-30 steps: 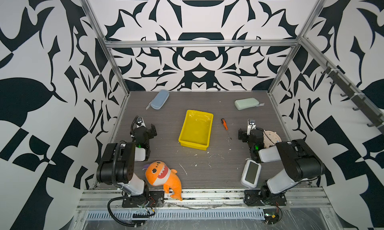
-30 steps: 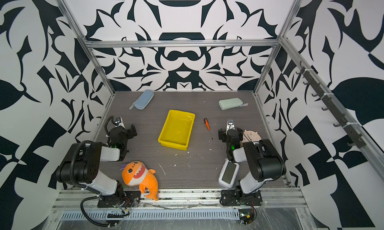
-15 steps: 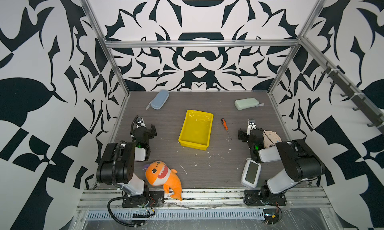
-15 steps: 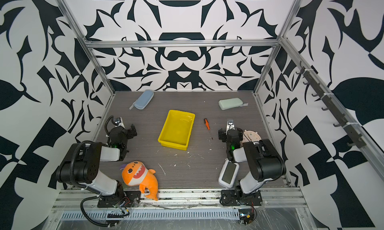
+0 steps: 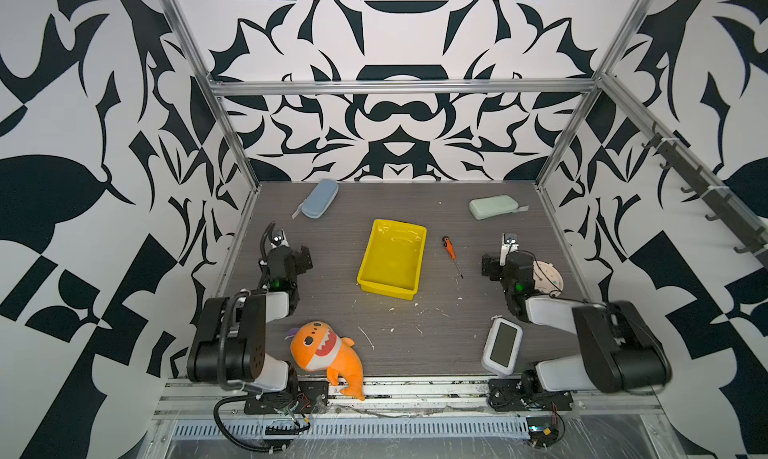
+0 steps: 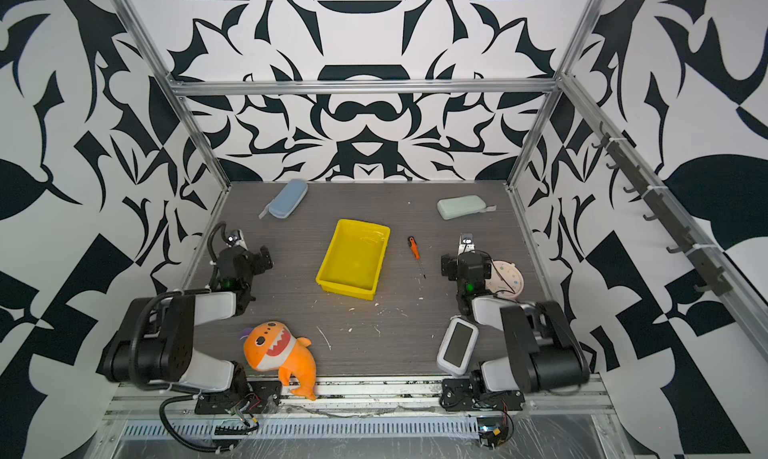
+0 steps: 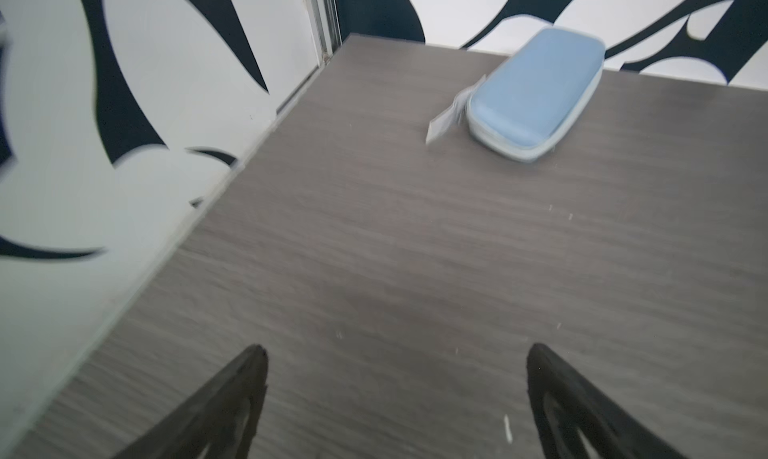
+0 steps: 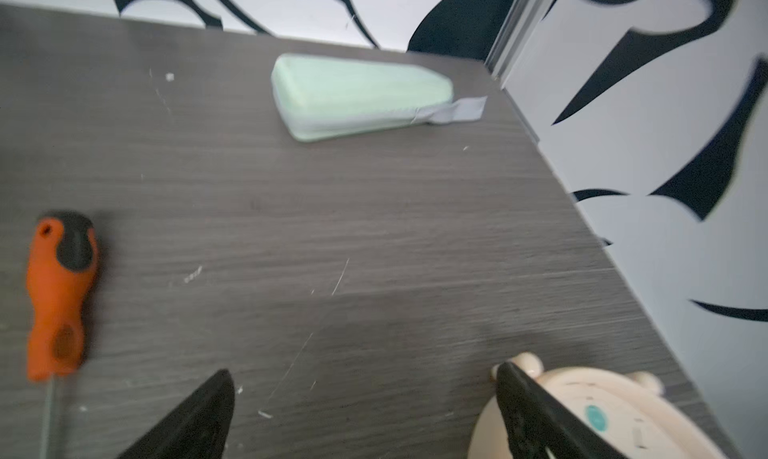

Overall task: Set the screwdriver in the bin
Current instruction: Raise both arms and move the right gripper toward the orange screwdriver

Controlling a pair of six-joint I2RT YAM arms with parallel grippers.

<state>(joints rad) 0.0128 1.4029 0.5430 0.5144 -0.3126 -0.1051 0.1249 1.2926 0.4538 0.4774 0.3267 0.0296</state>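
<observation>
no change from a second ago: small orange-handled screwdriver [image 5: 452,254] flat on the grey table [image 5: 436,353], just right of the shallow yellow plastic bin [image 5: 392,258]. left pincer [image 7: 397,347], right pincer [image 8: 362,369] released, empty. approach not begun.

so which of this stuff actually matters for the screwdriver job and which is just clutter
For the job: screwdriver, yellow bin.
Just lying about: blue case, green case, orange shark plush, white screen device, round cream dial.
</observation>
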